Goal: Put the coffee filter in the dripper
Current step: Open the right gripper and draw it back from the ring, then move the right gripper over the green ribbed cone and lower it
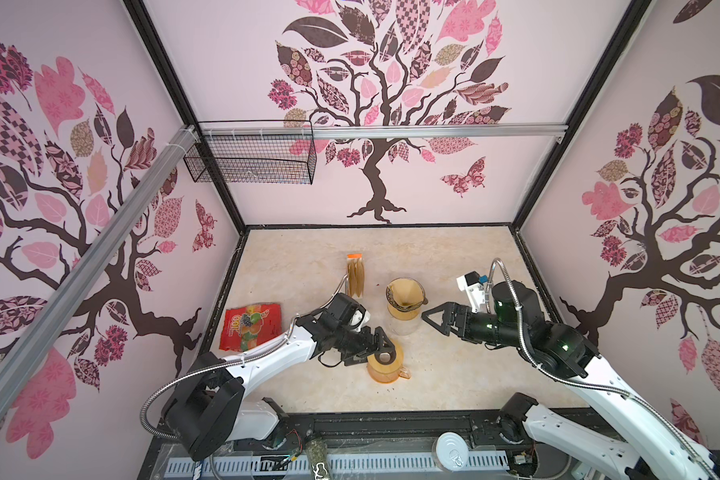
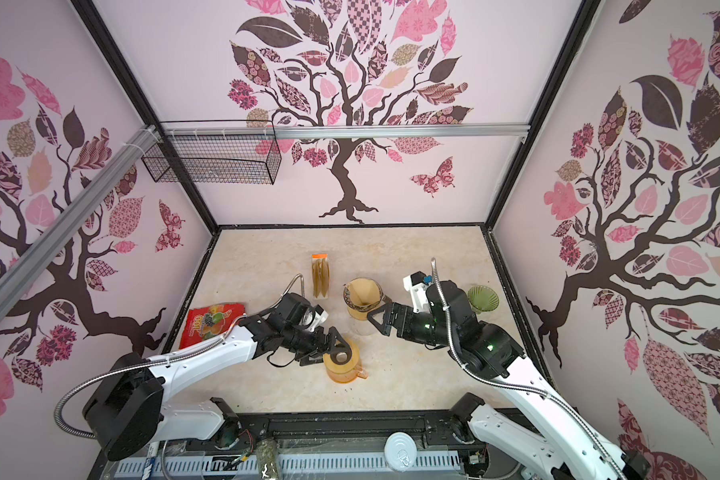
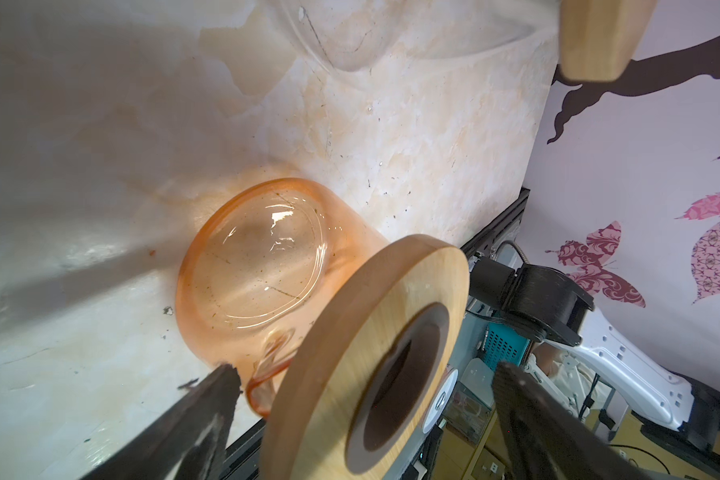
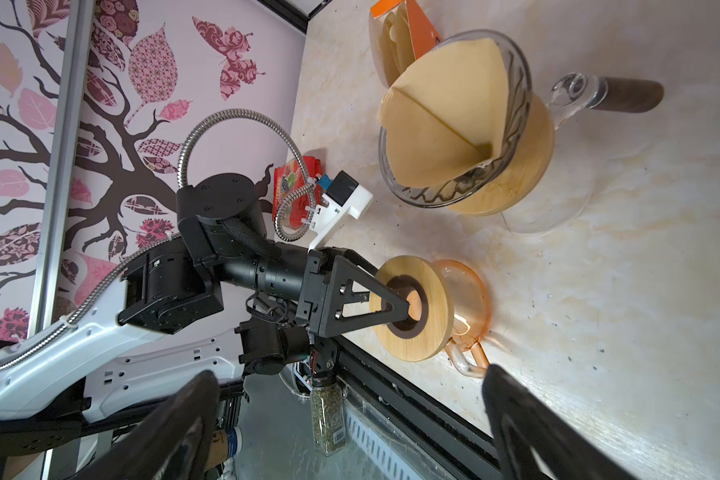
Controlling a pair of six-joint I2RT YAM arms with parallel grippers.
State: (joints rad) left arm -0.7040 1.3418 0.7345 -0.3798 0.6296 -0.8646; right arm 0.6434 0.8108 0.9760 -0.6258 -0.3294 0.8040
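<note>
- Coffee filter (image 4: 445,112): a tan paper cone with one seam showing, opened out inside the clear glass dripper (image 4: 433,198). It sits just ahead of the right claw (image 4: 350,372), whose jaws stand wide apart and empty.
- The filter's tip is sunk out of sight, and the clear carafe (image 1: 404,328) beneath is hard to make out.
- Left claw (image 3: 364,370): jaws apart, straddling the wooden collar (image 3: 316,374) of an upright orange dripper (image 3: 258,270); contact unclear.
- Beyond the clear glass dripper stands a filter pack (image 1: 356,276), partly hidden in the right wrist view.
</note>
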